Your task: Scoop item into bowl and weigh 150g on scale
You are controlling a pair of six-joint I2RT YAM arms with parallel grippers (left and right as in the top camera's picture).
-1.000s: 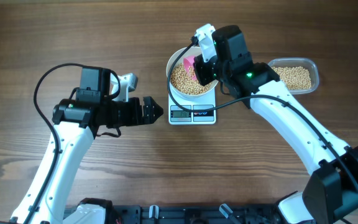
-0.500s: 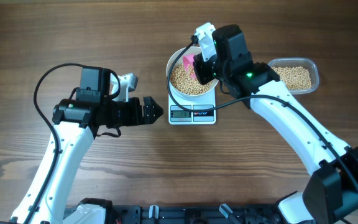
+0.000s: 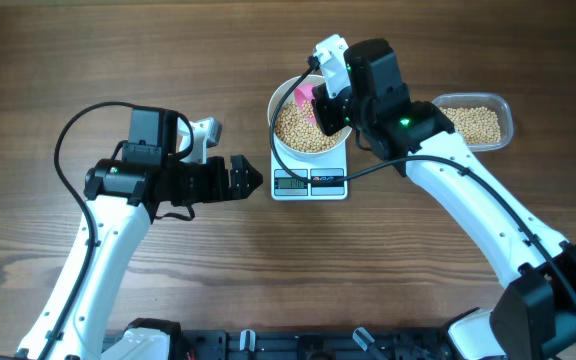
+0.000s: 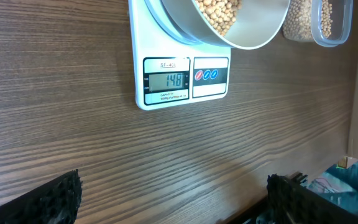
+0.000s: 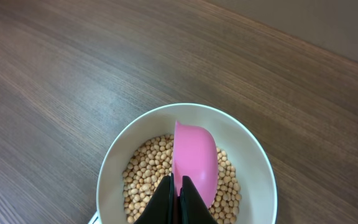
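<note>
Now our right gripper [image 5: 178,186], pinching the pink scoop [image 5: 194,155], is over the bowl [image 5: 253,155]; the scale [image 4: 182,81] shows 148, so we're 2 short, left gripper [image 4: 173,199] spread idle

Left tool [image 3: 256,180] angled down, pointing inward, jaws wide apart. Right arm stretched forward, right tool [image 5: 176,198] pinched tight.

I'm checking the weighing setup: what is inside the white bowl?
Beige beans fill the lower part of the bowl, with the pink scoop, pinched by the right gripper, over them. The bowl's floor and beans under the scoop are hidden.
</note>
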